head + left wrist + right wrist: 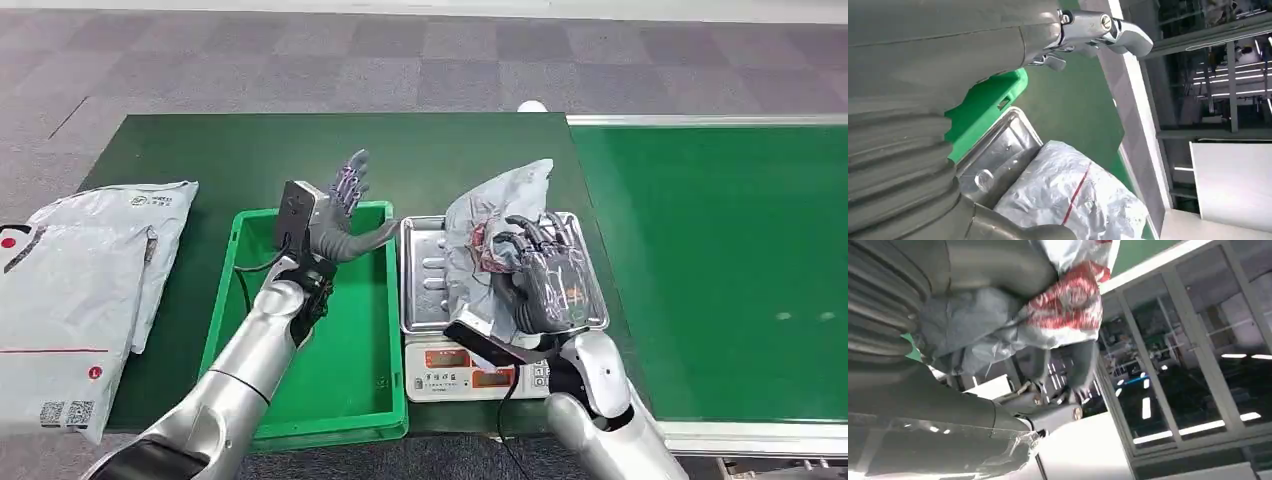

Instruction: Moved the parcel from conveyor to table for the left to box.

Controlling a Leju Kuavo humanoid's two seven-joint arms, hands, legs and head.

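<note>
Gripping the grey parcel [495, 235] over the scale tray [425, 290], your right hand [545, 275] has its fingers wrapped into loose wrapping. Left hand [345, 215] hovers spread and empty beside it, above the green bin [345, 370]. Slack film could slip, or snag the tray rim.

From the head view we look forward and down on the table [450, 150], with the belt [720, 260] at the right of the frame and both arms entering from below. Our left wrist camera sits close behind its hand [923, 100], turned on its side, and shares the tray [998, 150] and parcel [1073, 200] with the head view. Our right wrist camera is nearer still, against the parcel [1058, 305], facing windows [1188, 365].
</note>
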